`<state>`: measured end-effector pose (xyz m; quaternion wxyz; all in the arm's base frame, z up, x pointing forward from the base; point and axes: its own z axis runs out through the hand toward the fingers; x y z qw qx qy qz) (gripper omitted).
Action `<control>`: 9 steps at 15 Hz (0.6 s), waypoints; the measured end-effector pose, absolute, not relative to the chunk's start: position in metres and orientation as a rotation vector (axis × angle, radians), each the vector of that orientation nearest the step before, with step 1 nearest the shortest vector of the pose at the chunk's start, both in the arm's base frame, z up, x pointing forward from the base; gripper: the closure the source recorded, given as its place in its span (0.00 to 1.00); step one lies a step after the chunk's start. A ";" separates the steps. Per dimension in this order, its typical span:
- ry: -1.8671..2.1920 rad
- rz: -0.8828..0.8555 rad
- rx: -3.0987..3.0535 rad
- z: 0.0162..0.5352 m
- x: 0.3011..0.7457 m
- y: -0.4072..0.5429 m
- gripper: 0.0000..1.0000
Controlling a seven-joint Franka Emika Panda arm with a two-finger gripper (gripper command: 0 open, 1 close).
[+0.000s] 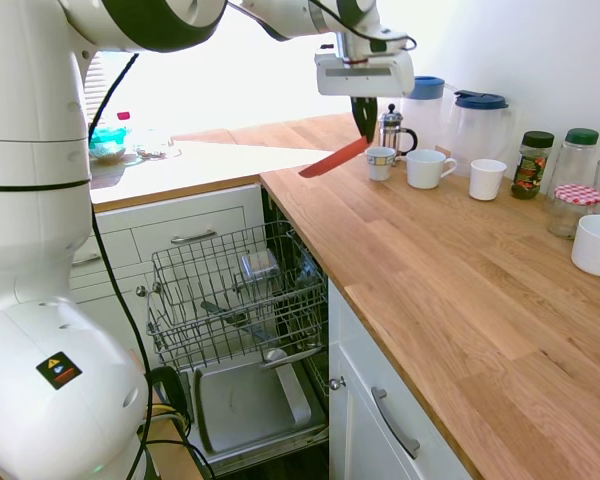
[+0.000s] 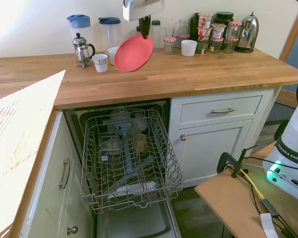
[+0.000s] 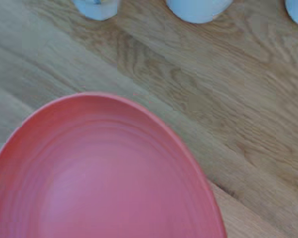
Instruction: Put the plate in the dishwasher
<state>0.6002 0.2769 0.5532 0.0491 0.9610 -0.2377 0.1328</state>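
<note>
The coral-red plate (image 2: 133, 53) hangs tilted in the air above the wooden counter, held by its upper rim; from the side it shows as a thin red edge (image 1: 334, 159). My gripper (image 1: 364, 125) is shut on that rim, its dark fingers (image 2: 144, 28) pinching the plate's top edge. In the wrist view the plate (image 3: 99, 173) fills the lower left over the wood. The dishwasher (image 2: 131, 163) stands open below the counter, its grey wire rack (image 1: 235, 290) pulled out over the lowered metal door panel (image 1: 245, 400). A few items lie in the rack.
On the counter behind the plate stand a French press (image 2: 82, 49), a small cup (image 2: 100, 62), white mugs (image 1: 428, 168), two blue-lidded jugs (image 1: 478, 125), jars (image 2: 208, 37) and a kettle (image 2: 248, 32). White drawers (image 2: 223, 111) flank the dishwasher.
</note>
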 end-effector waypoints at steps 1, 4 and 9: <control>-0.637 0.432 2.894 0.558 0.585 0.317 1.00; -0.378 0.500 2.781 0.551 0.538 0.421 1.00; -0.019 0.559 2.588 0.482 0.454 0.521 1.00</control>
